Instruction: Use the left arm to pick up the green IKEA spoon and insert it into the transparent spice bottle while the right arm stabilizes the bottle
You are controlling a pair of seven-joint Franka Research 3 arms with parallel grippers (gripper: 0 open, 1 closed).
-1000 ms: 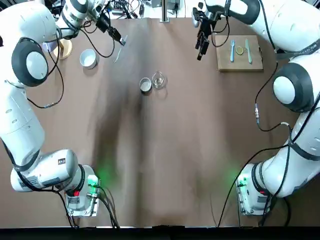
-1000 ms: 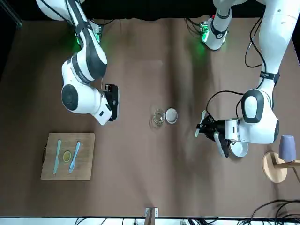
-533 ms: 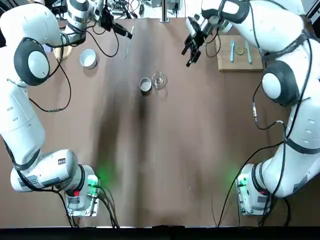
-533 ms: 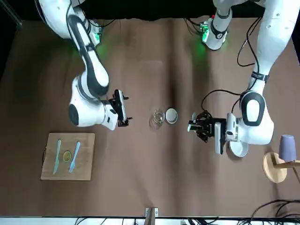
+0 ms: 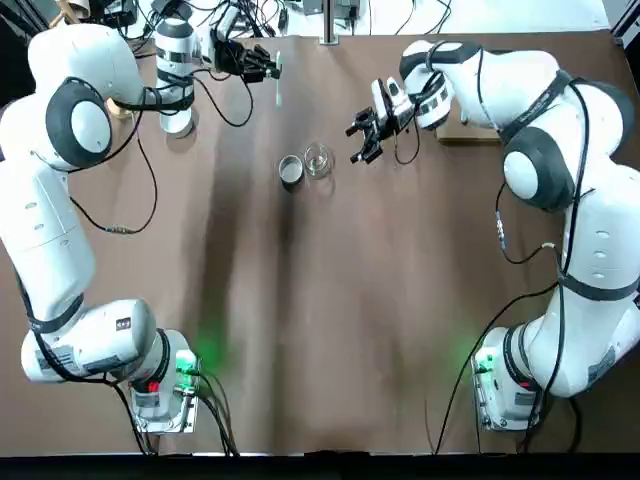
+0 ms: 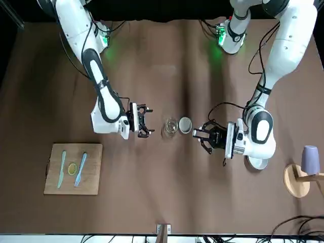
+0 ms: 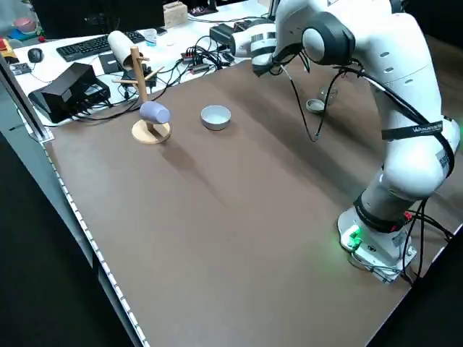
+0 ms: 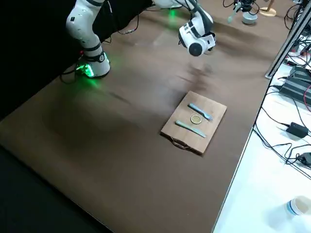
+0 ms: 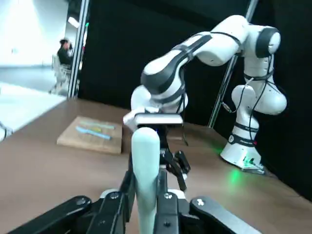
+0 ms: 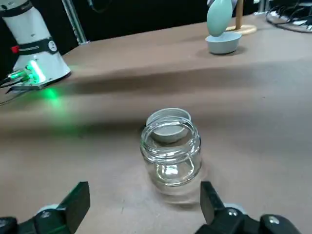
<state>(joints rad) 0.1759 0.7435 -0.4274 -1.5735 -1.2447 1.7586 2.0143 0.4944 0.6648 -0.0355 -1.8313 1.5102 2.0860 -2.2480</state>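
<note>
While my left gripper point(image 5: 268, 66) hangs a little left of the table's middle, its fingers point(image 9: 114, 207) are clamped on the handle of the green IKEA spoon point(image 9: 145, 161), which juts out beyond them. My right gripper point(image 5: 362, 137) is down low just right of the transparent spice bottle point(image 5: 317, 160), fingers point(image 10: 73, 200) spread wide to either side of it and not touching the glass. That bottle stands upright near the table's middle, mouth uncovered, with its grey round cap point(image 5: 291, 170) lying just to its left. Farther right, a wooden board point(image 6: 73, 169) carries a teal fork point(image 6: 80, 169) and knife point(image 6: 62, 168). Far left sit a white bowl point(image 7: 215, 116) and a wooden stand point(image 7: 147, 101).
</note>
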